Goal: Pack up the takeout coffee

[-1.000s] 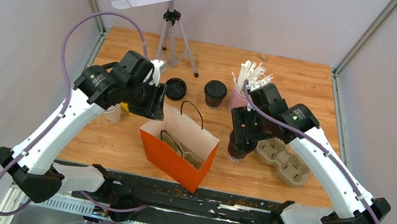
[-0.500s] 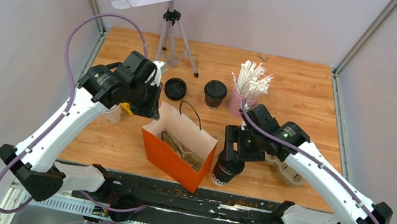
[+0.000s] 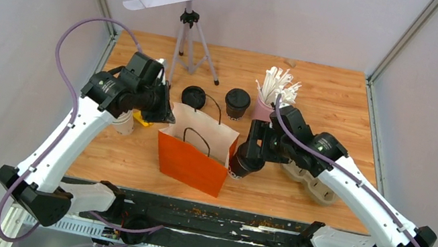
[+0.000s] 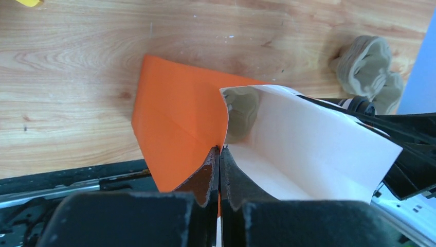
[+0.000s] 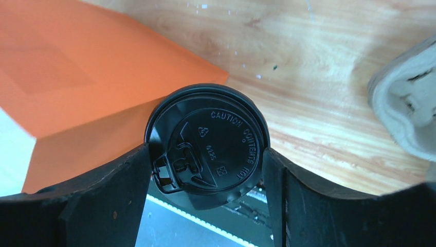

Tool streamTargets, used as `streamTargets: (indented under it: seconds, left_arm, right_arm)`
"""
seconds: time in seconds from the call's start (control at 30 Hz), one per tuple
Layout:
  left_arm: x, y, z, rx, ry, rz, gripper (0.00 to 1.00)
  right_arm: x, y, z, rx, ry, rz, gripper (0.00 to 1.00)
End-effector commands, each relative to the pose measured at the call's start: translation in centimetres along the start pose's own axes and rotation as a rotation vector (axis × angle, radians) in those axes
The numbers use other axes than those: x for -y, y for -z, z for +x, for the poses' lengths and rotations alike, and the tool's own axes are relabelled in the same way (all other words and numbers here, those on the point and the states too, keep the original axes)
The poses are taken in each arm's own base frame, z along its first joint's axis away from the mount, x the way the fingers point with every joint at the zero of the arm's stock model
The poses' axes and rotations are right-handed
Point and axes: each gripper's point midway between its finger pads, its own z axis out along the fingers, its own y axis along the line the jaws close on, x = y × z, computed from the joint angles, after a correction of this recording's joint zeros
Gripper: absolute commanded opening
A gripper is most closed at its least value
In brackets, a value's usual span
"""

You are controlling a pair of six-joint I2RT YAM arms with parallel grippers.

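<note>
Takeout cup (image 3: 237, 102) stands on wooden table (image 3: 338, 90) enclosed by pale grey walls (image 3: 3, 58).

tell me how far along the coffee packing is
Done: the bag stands open, its rim pinched by the shut left gripper; no cup shows inside it. In hand: the right gripper holds a lidded cup beside the bag's right edge. Left: lower that cup in, then pack the second cup standing behind the bag.
</note>
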Motion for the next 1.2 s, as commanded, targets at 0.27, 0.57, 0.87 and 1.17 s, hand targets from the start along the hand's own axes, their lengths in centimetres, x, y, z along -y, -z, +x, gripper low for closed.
streamTargets:
  seconds: [0.27,0.57,0.87,1.17]
  left_arm:
    - [-0.1,1.9,0.4,0.031,0.013,0.029,0.28]
    - [-0.5,3.4,0.4,0.044,-0.101,0.028,0.50]
    - [-1.3,4.1,1.0,0.055,-0.111,0.011,0.52]
    - [-0.6,4.0,1.4,0.045,-0.081,0.053,0.53]
  right_arm:
    - [1.1,5.1,-7.3,0.233,0.239,0.114,0.74]
    - [0.0,12.4,-10.9,0.354,0.440,0.113,0.73]
    - [-4.7,16.7,-13.6,0.516,0.556,-0.086,0.72]
    - [-9.7,19.4,-12.7,0.575,0.583,-0.332,0.71]
